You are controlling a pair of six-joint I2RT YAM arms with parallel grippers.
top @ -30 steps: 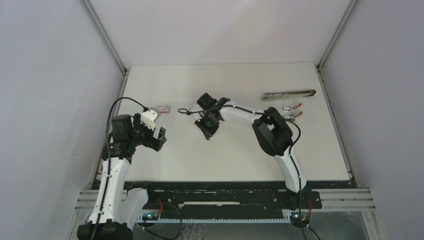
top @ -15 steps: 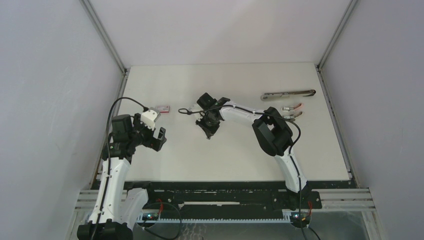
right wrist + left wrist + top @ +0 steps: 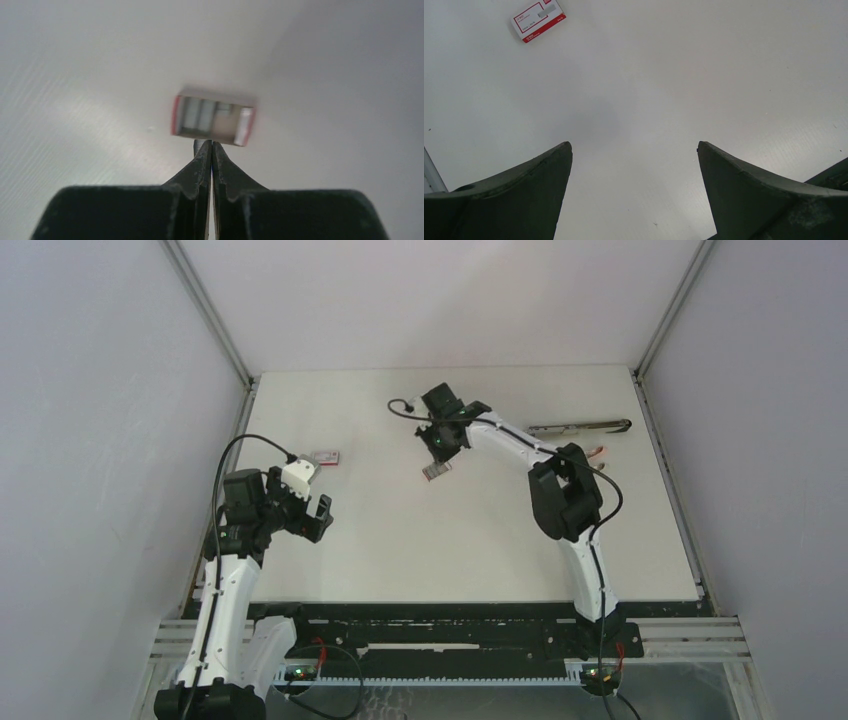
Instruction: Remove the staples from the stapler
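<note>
Right hand [image 3: 437,453] reaches out over the far middle of the white worktop [image 3: 400,550]. In the right wrist view its two black fingers [image 3: 200,165] are clenched tip to tip. A short grey ribbed metal strip of staples [image 3: 201,143] pokes out, nipped at the very tips of the right hand [image 3: 204,147]. The strip is tiny and somewhat blurred.

Just beyond the tips lies a small open box with red sides [image 3: 212,120] on the worktop, pale grey pieces inside; contents too blurred to name. From above, the open box [image 3: 433,471] lies just on the near side of the hand.

Long silver metal stapler [image 3: 578,427] lies flat at the far right of the worktop, well apart from the hand. A red-tipped part [image 3: 598,451] beside it is half hidden by the right arm.

Left hand [image 3: 308,512] hangs over the left side of the worktop, released, jaws wide, nothing between them [image 3: 634,147]. A closed red-and-white rectangular box [image 3: 538,20] lies flat ahead of it, near the left edge [image 3: 325,456], not touched.
</note>
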